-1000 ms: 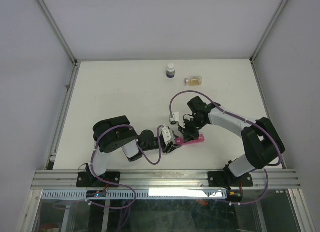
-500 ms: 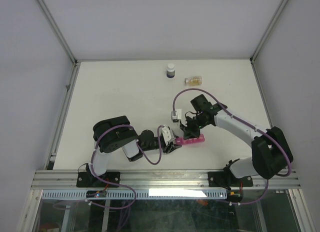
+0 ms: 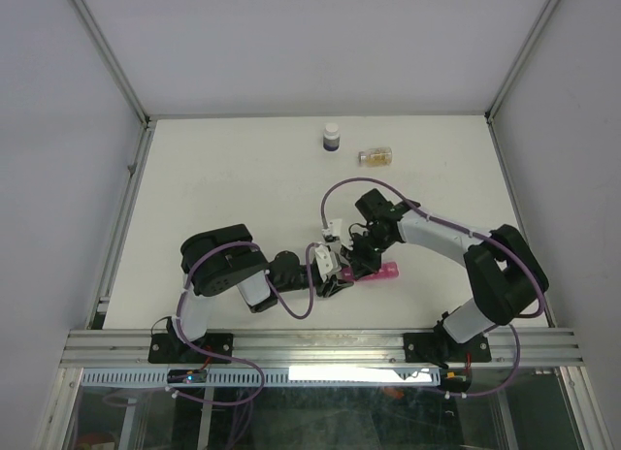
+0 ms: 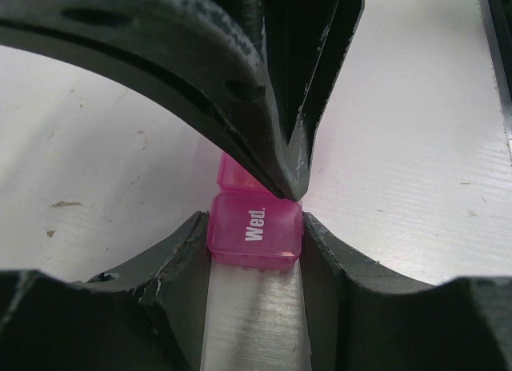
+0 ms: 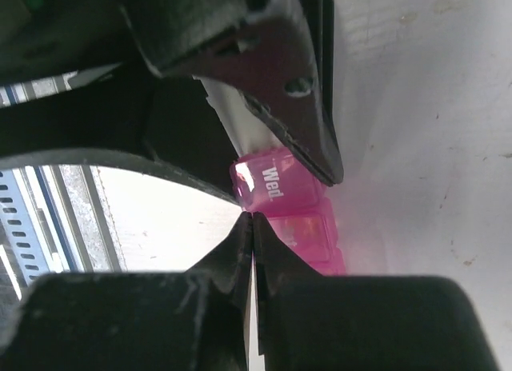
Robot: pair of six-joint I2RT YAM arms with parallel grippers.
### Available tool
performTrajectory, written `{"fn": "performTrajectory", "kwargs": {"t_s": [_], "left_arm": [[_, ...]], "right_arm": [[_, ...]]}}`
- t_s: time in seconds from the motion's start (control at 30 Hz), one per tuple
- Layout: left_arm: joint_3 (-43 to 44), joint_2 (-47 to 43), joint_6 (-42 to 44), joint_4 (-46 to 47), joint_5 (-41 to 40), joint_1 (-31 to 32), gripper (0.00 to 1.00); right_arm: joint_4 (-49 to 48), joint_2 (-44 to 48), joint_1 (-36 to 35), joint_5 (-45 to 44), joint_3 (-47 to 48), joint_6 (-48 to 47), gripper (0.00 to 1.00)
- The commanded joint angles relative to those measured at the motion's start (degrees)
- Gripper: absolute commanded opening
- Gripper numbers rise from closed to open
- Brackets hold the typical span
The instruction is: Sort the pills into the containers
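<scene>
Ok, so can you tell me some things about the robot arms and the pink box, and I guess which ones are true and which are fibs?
1. The left gripper is holding the pink pill organiser at the part marked Wed. True.
2. The right gripper is wide open. False: it is shut, with its tips right by the organiser.
3. The dark bottle with the white cap stands at the far end of the table. True.
4. The clear bottle is held up in the air by an arm. False: it lies on the table beside the dark bottle, and no arm is near it.
</scene>
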State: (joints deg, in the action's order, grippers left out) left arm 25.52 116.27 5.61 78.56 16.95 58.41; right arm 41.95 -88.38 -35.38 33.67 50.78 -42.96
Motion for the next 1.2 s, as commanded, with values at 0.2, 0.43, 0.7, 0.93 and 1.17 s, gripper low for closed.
{"fn": "performTrajectory", "kwargs": {"t_s": [0.2,0.43,0.7,0.93,1.17], "left_arm": [[0.9,1.6,-0.6,-0.2,2.5,-0.1,0.15],[0.8,0.7,-1.3,0.2,1.9,-0.1,0.16],[-4.1,-3.9,-3.1,6.6,-5.2,-0.1,0.13],[-9.8,-11.6,-8.1,2.6,-14.8,-0.6,0.11],[-15.3,-22.4,-15.9,-6.0,-30.5,-1.6,0.09]], "right_arm": [[2.2,5.2,5.5,7.4,2.4,-1.2,0.00],[6.2,11.7,14.0,19.1,3.6,-5.3,0.20],[5.9,16.7,19.8,21.5,3.6,-4.8,0.35],[4.8,19.0,21.8,21.9,3.4,-3.2,0.41],[3.7,19.7,22.6,21.8,3.3,-2.0,0.42]]}}
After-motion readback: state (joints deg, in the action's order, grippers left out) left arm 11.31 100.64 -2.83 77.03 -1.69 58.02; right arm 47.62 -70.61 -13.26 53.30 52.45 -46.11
